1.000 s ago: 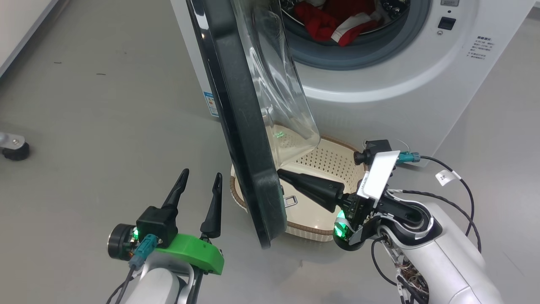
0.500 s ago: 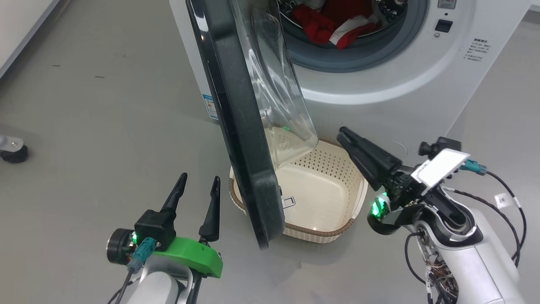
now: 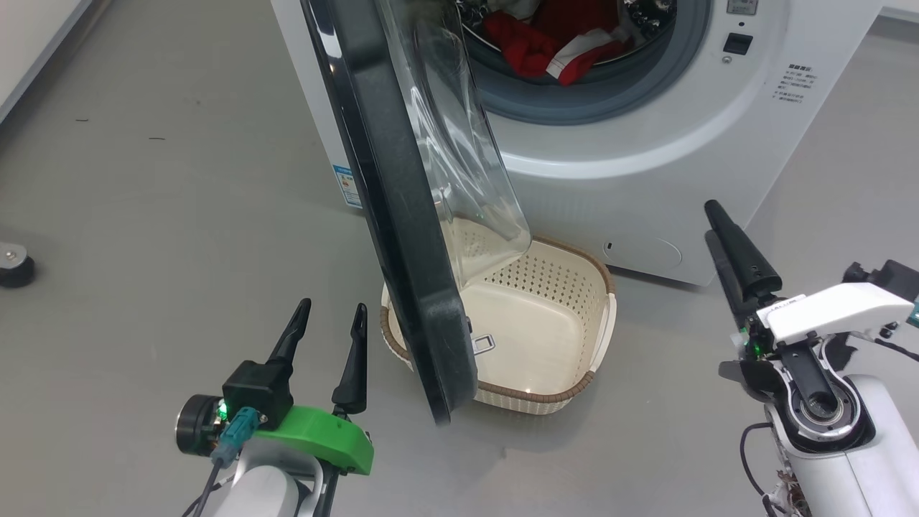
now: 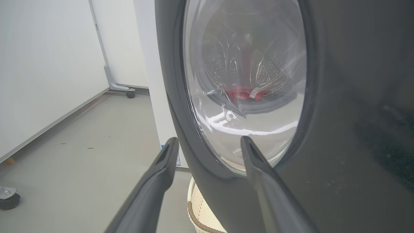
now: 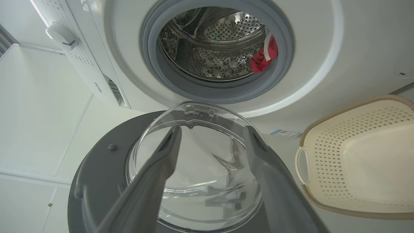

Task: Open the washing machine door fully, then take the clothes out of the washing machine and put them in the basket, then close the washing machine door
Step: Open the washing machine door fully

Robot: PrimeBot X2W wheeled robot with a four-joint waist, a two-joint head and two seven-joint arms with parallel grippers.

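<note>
The washing machine door (image 3: 388,179) stands partly open, with its edge toward me. The red and white clothes (image 3: 531,43) lie inside the washing machine (image 3: 646,143). The basket (image 3: 546,397) sits on the floor (image 3: 143,215) right in front, partly under the door. They may touch, but I cannot tell. My left gripper (image 3: 333,305) is near the door's outside, jaws spread, holding nothing. My right gripper (image 5: 213,129) is past the basket's right side, jaws spread too.

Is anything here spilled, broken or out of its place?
Nothing is spilled or broken. Only the door stands partly open, and in the head view it hides the left side of the basket.
</note>
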